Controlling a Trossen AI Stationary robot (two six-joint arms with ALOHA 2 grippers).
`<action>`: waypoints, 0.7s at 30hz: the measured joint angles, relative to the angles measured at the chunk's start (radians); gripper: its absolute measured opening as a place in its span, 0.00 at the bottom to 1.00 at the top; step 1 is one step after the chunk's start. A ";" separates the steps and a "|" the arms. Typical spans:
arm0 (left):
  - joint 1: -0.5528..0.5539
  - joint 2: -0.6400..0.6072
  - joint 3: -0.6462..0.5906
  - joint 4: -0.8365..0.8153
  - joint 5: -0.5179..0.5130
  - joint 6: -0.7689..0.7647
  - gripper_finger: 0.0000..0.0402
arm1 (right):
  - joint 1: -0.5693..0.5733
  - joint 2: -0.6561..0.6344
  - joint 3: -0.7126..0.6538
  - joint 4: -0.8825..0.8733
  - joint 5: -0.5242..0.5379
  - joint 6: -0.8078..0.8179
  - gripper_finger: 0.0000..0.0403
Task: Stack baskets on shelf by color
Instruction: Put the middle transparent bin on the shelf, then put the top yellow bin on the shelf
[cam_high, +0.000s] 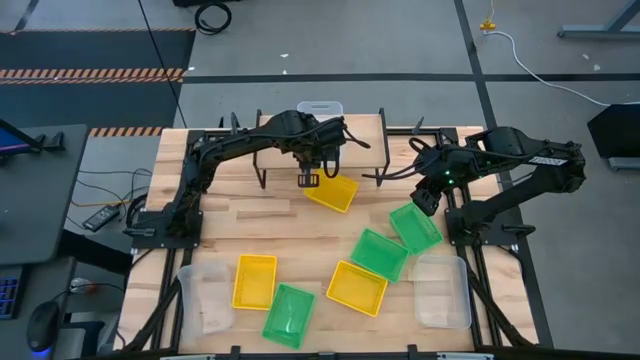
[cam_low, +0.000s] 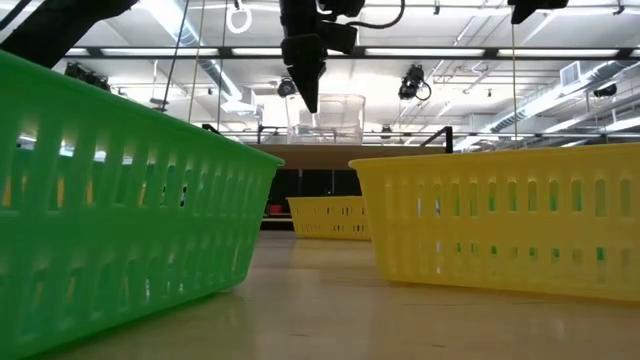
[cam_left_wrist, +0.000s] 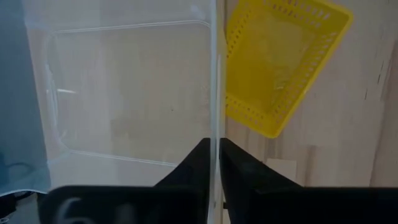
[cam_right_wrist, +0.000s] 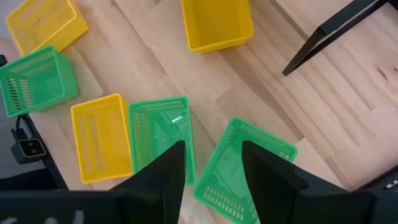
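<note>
The left gripper (cam_left_wrist: 214, 163) is pinching the clear translucent plastic basket's (cam_left_wrist: 124, 93) thin wall on the wooden-plank shelf (cam_high: 365, 135), risking dragging it off when lifting.

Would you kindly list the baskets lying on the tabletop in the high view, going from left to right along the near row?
Clear basket → yellow basket → green basket → yellow basket → green basket → green basket → clear basket.
</note>
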 joint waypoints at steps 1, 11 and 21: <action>0.000 0.000 0.000 0.000 0.000 0.000 0.10 | 0.000 0.000 0.000 0.000 0.001 0.000 0.41; 0.000 -0.044 0.001 0.019 0.000 -0.001 0.20 | 0.000 0.000 0.000 0.000 0.003 0.000 0.41; -0.024 -0.149 0.000 0.011 -0.003 -0.086 0.42 | 0.000 0.000 0.000 0.000 0.003 -0.008 0.41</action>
